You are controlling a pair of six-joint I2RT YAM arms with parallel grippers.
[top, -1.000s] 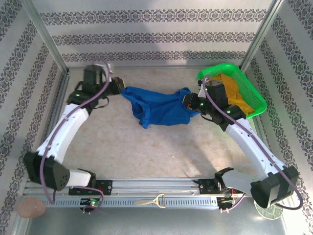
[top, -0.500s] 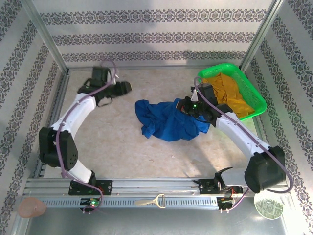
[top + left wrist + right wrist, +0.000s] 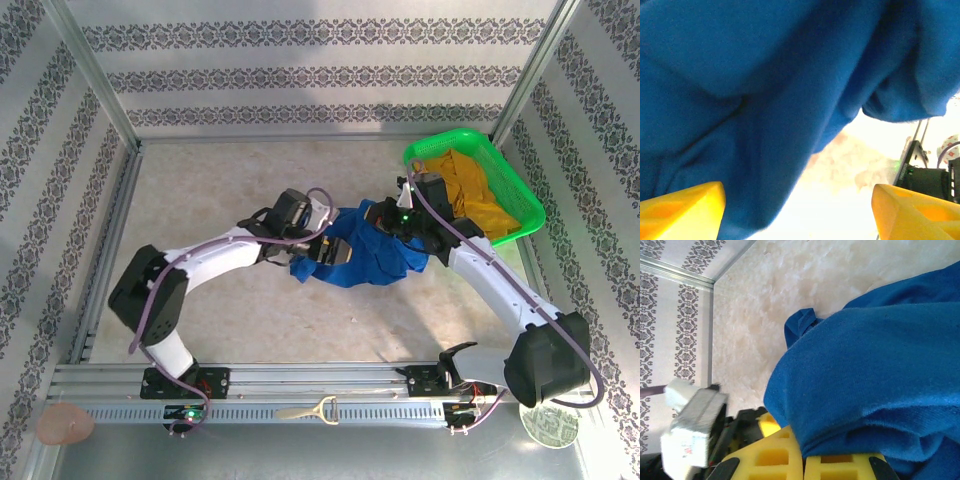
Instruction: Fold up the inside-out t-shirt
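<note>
Pinching the inside-out t-shirt (image 3: 880, 365) — right gripper (image 3: 802, 459); left gripper (image 3: 797, 212) agape beside it

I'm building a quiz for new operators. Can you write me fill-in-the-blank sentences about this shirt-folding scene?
1. The right gripper is shut on the ___ t-shirt.
2. The left gripper has its jaws ___.
3. The green basket holds a ___ garment.
Missing words: blue; open; yellow.
</note>
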